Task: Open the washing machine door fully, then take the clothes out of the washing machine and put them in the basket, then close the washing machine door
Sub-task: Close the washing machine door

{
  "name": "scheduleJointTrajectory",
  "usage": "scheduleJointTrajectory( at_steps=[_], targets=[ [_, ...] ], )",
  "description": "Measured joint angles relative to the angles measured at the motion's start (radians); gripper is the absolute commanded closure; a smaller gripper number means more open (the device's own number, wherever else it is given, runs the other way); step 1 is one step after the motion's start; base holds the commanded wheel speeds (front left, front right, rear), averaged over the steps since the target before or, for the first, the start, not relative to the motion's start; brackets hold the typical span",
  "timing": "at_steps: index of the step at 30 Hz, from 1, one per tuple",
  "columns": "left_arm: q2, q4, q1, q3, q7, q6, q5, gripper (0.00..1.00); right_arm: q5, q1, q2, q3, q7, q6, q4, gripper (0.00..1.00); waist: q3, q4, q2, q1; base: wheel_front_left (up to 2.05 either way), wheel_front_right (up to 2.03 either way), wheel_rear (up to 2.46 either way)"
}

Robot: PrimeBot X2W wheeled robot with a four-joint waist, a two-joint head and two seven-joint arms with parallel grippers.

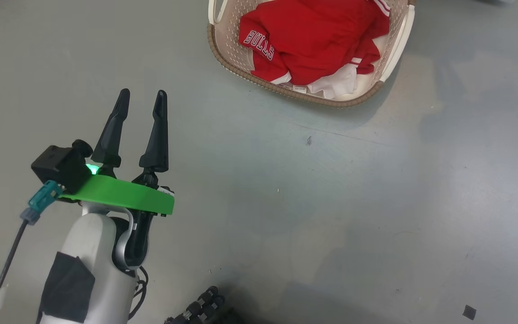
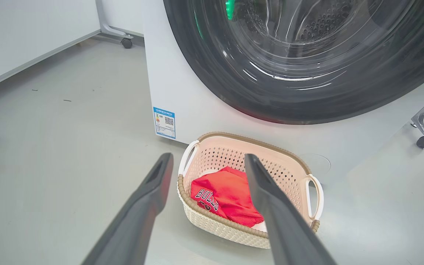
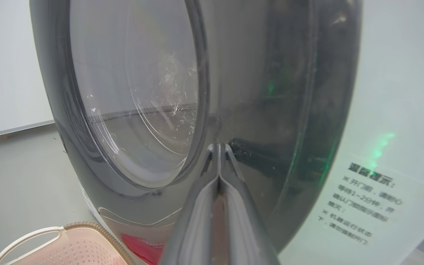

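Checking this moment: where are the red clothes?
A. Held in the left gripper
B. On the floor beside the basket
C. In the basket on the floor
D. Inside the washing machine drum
C: in the head view the red clothes lie bunched inside the basket, and the left gripper is open with nothing between its fingers.

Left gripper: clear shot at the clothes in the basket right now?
Probably yes. The left gripper is open and empty, pointing toward the basket; the clothes lie uncovered on top, and only floor lies between.
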Motion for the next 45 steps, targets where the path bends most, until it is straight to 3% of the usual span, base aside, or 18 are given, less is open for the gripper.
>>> scheduleJointTrajectory(
  at_steps=[15, 26, 35, 45],
  targets=[
    [-0.001, 0.03, -0.018, -0.002, 0.0, 0.0, -0.002, 0.0, 0.003, 0.001, 0.01, 0.01, -0.063, -0.006, 0.091, 1.0, -0.027, -0.002, 0.0, 0.0, 0.0, 0.0, 0.0],
    [-0.001, 0.068, -0.014, 0.028, 0.0, 0.0, 0.072, 0.0, 0.033, 0.168, 0.044, 0.005, -0.101, -0.01, 0.147, 1.0, -0.131, -0.026, 0.0, 0.0, 0.0, 0.0, 0.0],
    [0.001, 0.096, 0.027, 0.068, 0.0, 0.0, 0.123, 0.0, 0.121, 0.305, 0.118, -0.038, -0.106, -0.015, 0.138, 1.0, -0.242, -0.083, 0.0, 0.0, 0.0, 0.0, 0.0],
    [0.026, 0.118, 0.096, 0.1, 0.0, -0.001, 0.157, 0.0, 0.181, 0.478, 0.167, -0.112, -0.106, -0.017, 0.016, 1.0, -0.374, -0.169, 0.0, 0.0, 0.0, 0.0, 0.0]
  ],
)
